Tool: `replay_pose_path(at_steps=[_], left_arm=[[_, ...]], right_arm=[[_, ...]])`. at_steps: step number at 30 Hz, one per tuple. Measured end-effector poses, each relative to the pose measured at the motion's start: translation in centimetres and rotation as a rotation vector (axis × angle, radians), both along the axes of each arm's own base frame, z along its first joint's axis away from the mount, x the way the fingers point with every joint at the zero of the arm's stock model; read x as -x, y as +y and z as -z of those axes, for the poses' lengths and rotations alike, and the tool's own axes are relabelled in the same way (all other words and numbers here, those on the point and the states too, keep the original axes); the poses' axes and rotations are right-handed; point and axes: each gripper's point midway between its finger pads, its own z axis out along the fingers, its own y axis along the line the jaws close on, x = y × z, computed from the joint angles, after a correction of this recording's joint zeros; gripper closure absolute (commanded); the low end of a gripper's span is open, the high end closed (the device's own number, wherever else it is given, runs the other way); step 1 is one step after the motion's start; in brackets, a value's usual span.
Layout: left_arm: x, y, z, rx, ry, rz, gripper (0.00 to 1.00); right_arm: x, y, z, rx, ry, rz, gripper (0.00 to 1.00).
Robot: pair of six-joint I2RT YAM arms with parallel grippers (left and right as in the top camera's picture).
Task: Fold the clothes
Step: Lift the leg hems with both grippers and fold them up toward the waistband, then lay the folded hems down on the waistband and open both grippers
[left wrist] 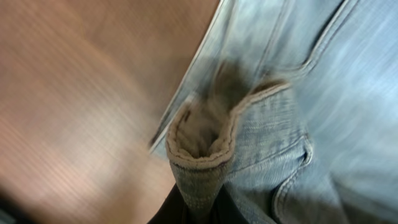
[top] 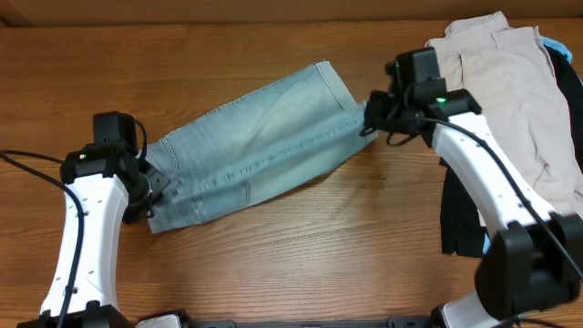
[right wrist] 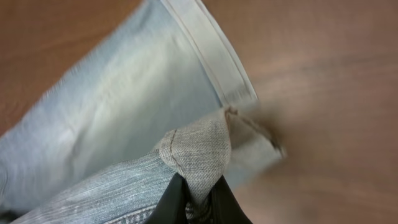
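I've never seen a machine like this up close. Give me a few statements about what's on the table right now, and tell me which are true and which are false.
1. The denim shorts lie stretched out between the two arms. True.
2. The left end effector is open and holds nothing. False: it is shut on a bunched edge of the shorts.
3. The right end effector pinches the shorts beside a hemmed leg opening. True.
4. The beige garment lies next to the left arm. False: it is on top of the pile by the right arm, at the far corner of the table.
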Motion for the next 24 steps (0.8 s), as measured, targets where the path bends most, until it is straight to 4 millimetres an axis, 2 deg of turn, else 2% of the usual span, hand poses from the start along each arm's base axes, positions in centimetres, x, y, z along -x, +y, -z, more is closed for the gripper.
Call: replay_pose_path(at_steps=[3, 8, 11, 14, 17, 18, 22, 24], left_arm=[[-2.0, 0.6, 0.1, -0.024, -0.07, -0.009, 0.96], [-3.8, 1.5, 1.1, -0.061, -0.093, -0.018, 0.96], [-4.9, 2.0, 2.5, -0.075, -0.089, -0.022, 0.96], [-6.1, 2.4, 4.3, -0.083, -0.077, -0.024, 0.96], [-7.7, 2.8, 5.9, -0.093, -0.099, -0.026, 0.83], [-8.4, 2.9, 6.3, -0.096, -0.114, -0.027, 0.69], [-11.4, 3.7, 6.4, -0.122, -0.225, -0.039, 0.57], [-12.3, 4.1, 5.9, -0.135, -0.267, -0.04, 0.31]], right_arm=[[-2.4, 1.1, 0.5, -0.015, -0.075, -0.019, 0.96], [-5.7, 3.3, -0.4, -0.037, -0.228, -0.053, 0.96], [-7.4, 4.7, -0.9, -0.053, -0.315, -0.074, 0.95], [-8.6, 5.6, -0.2, -0.059, -0.355, -0.086, 0.91], [-10.0, 6.3, 1.3, -0.065, -0.39, -0.092, 0.86], [-10.3, 6.4, 2.0, -0.064, -0.391, -0.091, 0.81], [-10.8, 6.6, 4.6, -0.053, -0.375, -0.096, 0.66], [-10.8, 6.5, 5.1, -0.047, -0.362, -0.093, 0.59]])
